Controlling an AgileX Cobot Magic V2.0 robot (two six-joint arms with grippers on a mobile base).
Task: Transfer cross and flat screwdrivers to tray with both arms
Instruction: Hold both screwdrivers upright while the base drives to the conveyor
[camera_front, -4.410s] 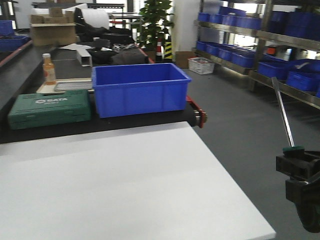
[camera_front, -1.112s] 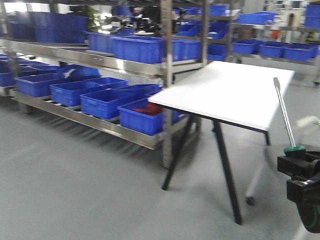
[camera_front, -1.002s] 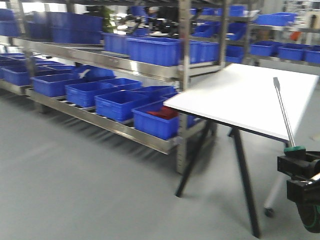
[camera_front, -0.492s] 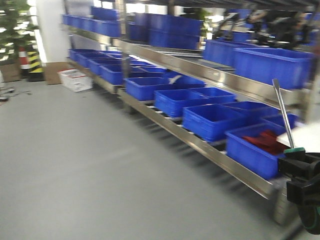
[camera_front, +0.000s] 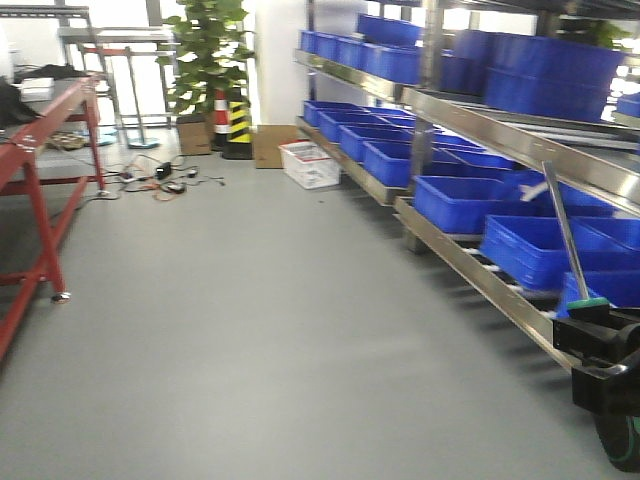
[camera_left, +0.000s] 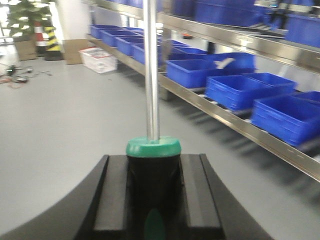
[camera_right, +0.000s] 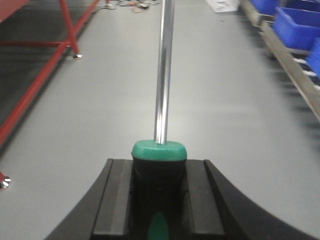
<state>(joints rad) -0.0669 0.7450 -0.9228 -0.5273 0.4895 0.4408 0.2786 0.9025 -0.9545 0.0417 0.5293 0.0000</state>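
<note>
Screwdriver (camera_front: 566, 235) and its holder show at the lower right edge of the front-facing view. A black gripper (camera_front: 588, 322) clamps the black handle just below its green collar. The silver shaft rises from the collar, leaning slightly left, in front of the blue crates (camera_front: 460, 200) on the steel rack (camera_front: 520, 145). Which arm this gripper belongs to cannot be told. It hangs above the grey floor (camera_front: 250, 330), well apart from the red table frame (camera_front: 45, 230) at the left and from the plant (camera_front: 205, 50) and striped cone (camera_front: 238, 125) at the far wall.

In the left wrist view, the left gripper (camera_left: 152, 160) has both fingers pressed against the handle of the left arm's screwdriver (camera_left: 151, 75). The shaft runs straight up out of the frame, so the tip is not visible. The arm is aimed roughly level, along the rack.

In the right wrist view, the right gripper (camera_right: 159, 167) pinches the right arm's screwdriver (camera_right: 164, 75) the same way, with the green collar just above the fingers. The shaft leaves the top edge and the tip is hidden. This arm is pitched down toward the floor, with the red frame on its left and the crates on its right.
</note>
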